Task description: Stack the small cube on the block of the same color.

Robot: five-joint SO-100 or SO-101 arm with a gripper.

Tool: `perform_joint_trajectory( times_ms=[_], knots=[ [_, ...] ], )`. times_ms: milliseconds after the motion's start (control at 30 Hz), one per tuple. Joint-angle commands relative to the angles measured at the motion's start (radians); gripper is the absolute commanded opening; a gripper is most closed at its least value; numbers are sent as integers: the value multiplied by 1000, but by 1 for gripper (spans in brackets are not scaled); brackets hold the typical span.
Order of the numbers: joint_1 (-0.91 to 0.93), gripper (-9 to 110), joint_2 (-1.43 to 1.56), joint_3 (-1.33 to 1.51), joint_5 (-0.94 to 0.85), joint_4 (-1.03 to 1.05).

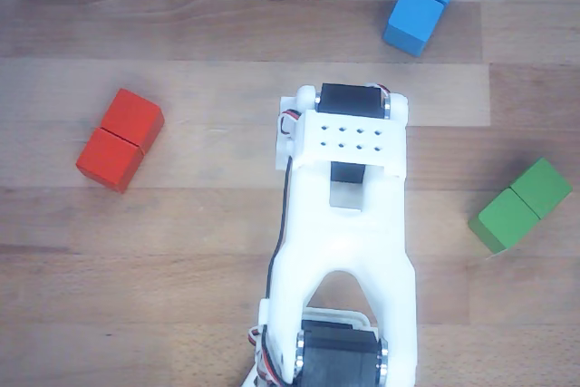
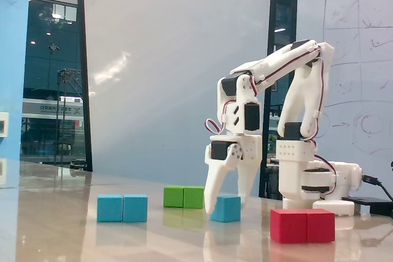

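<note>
The small blue cube (image 2: 226, 209) sits on the table in the fixed view. In the other view it is hidden under the arm (image 1: 349, 142). My gripper (image 2: 226, 205) points down over the cube, one finger (image 2: 213, 188) at its left side and the other at its right, jaws spread to about the cube's width. The blue two-part block (image 2: 122, 208) lies apart to the left in the fixed view. In the other view it lies at the top right (image 1: 422, 3), beyond the arm's tip.
A red two-part block (image 1: 120, 140) lies left of the arm in the other view, and front right in the fixed view (image 2: 303, 225). A green two-part block (image 1: 521, 205) lies at the right, and behind the cube in the fixed view (image 2: 183, 197). The arm's base (image 2: 313, 179) stands at the right.
</note>
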Motion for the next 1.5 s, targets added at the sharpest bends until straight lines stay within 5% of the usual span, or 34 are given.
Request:
perform_joint_trajectory(
  times_ms=[0,233,633,1100,1467],
  knots=[
    [9,23,8,-69,5,-17],
    [9,6,11,-69,8,-17],
    [9,5,25,-109,-3,-41],
    [9,5,5,-672,-5,311],
    [83,5,-272,-1020,-6,341]
  ],
)
